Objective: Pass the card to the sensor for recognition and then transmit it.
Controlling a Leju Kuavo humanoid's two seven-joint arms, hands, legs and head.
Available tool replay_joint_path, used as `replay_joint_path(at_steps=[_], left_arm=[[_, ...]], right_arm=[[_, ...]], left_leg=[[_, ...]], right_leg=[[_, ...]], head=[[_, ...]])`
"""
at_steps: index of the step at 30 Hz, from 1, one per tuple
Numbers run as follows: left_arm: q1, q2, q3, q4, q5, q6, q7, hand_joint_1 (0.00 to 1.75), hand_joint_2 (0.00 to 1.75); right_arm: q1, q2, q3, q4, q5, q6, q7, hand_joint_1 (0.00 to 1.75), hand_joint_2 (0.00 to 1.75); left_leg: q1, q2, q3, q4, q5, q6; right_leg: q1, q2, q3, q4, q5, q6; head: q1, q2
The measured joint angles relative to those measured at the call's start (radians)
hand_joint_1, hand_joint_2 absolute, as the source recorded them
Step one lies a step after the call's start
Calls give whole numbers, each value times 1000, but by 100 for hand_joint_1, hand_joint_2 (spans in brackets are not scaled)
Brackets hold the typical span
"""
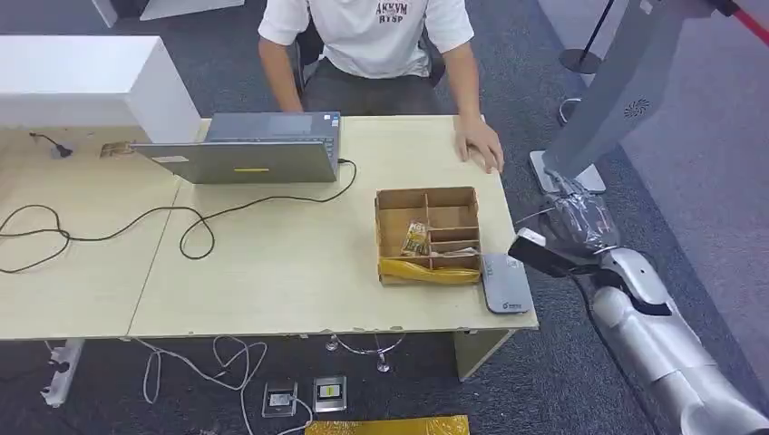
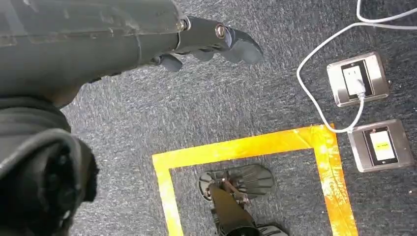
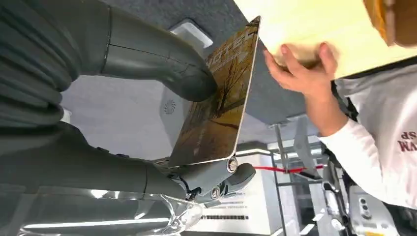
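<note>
The right hand (image 3: pixel 162 123) pinches the card (image 3: pixel 219 103) between its thick thumb and the darker fingers beneath it; the card is dark with a brownish printed face and pale edges; in the head view the right hand (image 1: pixel 580 231) holds the card (image 1: pixel 544 256) off the table's right edge, just beside the grey sensor (image 1: pixel 504 283), which lies flat on the table (image 1: pixel 272 263) near its front right corner. The left hand (image 2: pixel 196 42) hangs over the carpet with nothing in it, its fingers open and nearly straight. Beside the sensor stands a cardboard box (image 1: pixel 428 234) with compartments; a person (image 1: pixel 381 45) sits across the table, one hand (image 1: pixel 481 145) resting on the tabletop; a laptop (image 1: pixel 249 149) sits further left, its black cable (image 1: pixel 181 227) trailing over the wood.
</note>
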Motion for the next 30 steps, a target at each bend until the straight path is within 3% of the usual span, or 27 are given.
replay_joint_path(at_steps=[30], left_arm=[[-2,-13,0,0,10,17,3,0,0]], right_arm=[[138,-5,18,3,50,5,42,175,175]], left_leg=[[0,0,0,0,0,0]], right_leg=[[0,0,0,0,0,0]], head=[[0,0]])
